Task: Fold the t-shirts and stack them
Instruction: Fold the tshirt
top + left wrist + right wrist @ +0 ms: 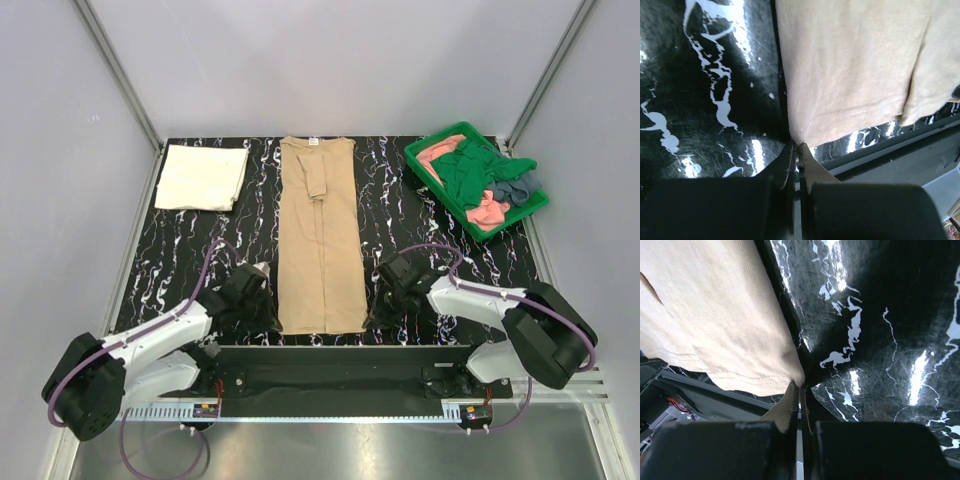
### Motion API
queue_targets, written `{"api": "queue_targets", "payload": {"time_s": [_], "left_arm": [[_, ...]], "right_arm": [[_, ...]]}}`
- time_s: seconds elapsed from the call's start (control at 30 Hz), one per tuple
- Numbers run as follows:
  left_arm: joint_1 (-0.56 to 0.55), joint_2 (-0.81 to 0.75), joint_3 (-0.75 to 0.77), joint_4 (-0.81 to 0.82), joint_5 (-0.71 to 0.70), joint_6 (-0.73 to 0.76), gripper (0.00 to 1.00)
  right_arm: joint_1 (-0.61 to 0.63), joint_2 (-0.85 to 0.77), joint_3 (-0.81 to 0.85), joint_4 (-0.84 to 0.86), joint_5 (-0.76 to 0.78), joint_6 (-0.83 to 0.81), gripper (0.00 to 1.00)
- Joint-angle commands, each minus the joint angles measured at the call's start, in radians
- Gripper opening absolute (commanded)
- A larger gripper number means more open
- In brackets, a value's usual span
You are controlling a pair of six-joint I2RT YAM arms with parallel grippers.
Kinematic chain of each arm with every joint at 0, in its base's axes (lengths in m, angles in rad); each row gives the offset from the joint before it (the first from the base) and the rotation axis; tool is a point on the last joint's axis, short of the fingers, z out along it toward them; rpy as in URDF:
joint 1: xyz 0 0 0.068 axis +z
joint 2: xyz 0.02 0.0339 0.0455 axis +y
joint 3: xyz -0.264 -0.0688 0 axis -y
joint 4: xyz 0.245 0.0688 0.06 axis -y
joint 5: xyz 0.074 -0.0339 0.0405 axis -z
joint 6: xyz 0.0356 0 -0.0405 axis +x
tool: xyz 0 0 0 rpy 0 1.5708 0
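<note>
A tan t-shirt (320, 240) lies in the middle of the table as a long strip with its sleeves folded in and its hem toward me. My left gripper (272, 318) is shut on the hem's left corner; the left wrist view shows the gripper (798, 145) pinching the tan cloth (850, 65). My right gripper (369, 316) is shut on the hem's right corner, and the right wrist view shows it (801, 386) pinching the cloth (705, 320). A folded cream-white t-shirt (202, 177) lies at the back left. Salmon-pink (487, 211), dark green (468, 170) and grey-blue (516, 187) t-shirts lie crumpled in the tray.
A green plastic tray (424, 161) stands at the back right. The table top is black marble-patterned (400, 215). A black rail (340, 362) runs along the near edge between the arm bases. Grey walls enclose the left, back and right.
</note>
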Motion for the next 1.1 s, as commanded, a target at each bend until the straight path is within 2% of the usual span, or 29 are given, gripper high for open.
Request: {"api": "queue_targets", "payload": {"time_s": [0.0, 0.13, 0.33, 0.5, 0.67, 0.77, 0.97, 1.07], "left_arm": [[-0.028, -0.057, 0.038, -0.007, -0.006, -0.029, 0.00], [-0.085, -0.109, 0.076, -0.080, -0.064, -0.066, 0.00], [-0.181, -0.120, 0.090, -0.100, -0.099, -0.121, 0.00], [-0.286, -0.138, 0.137, -0.152, -0.168, -0.172, 0.00], [-0.287, -0.073, 0.206, -0.154, -0.174, -0.148, 0.00], [-0.251, 0.004, 0.263, -0.151, -0.173, -0.108, 0.00], [-0.033, 0.164, 0.364, -0.068, -0.092, 0.023, 0.00], [0.079, 0.273, 0.432, -0.022, -0.035, 0.067, 0.00]], "right_arm": [[0.019, -0.059, -0.017, -0.030, 0.031, 0.007, 0.00], [0.040, -0.168, -0.022, -0.076, 0.046, 0.022, 0.00], [0.093, -0.219, -0.022, -0.148, 0.054, 0.044, 0.00], [0.162, -0.306, 0.047, -0.291, 0.123, 0.078, 0.00], [0.163, -0.325, 0.111, -0.320, 0.198, 0.029, 0.00], [0.156, -0.236, 0.191, -0.331, 0.268, -0.042, 0.00], [0.085, 0.057, 0.403, -0.322, 0.273, -0.221, 0.00], [-0.013, 0.176, 0.509, -0.307, 0.247, -0.310, 0.00]]}}
